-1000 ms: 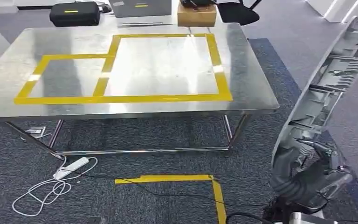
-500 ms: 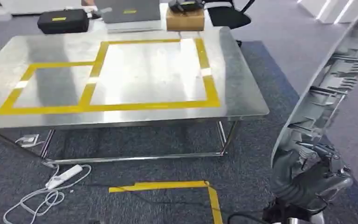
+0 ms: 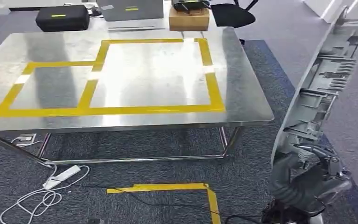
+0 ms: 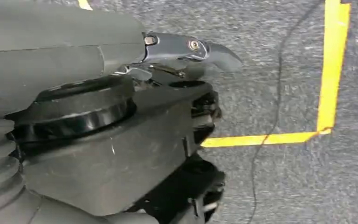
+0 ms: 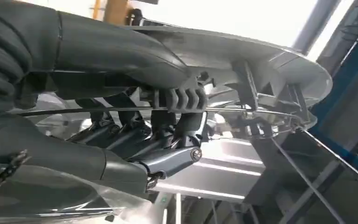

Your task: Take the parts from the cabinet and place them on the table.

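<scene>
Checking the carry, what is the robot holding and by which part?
The right hand grips the long grey plastic part at its lower end; the left hand holds nothing visible.

carpet: grey-blue carpet (image 3: 135,205) under and around the table
floor tape: yellow tape corner (image 3: 168,187) on the carpet
cable: white power strip (image 3: 61,176) with a looped white cord, near the table's left legs
beyond far edge: black case (image 3: 62,17), cardboard box (image 3: 189,19), black chair (image 3: 230,14)

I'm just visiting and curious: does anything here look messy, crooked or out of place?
Mostly tidy. The oddities are on the floor: a white power strip with its cable in loose loops lies by the steel table. The right hand holds a long grey plastic part upright, leaning slightly; that looks deliberate.
</scene>
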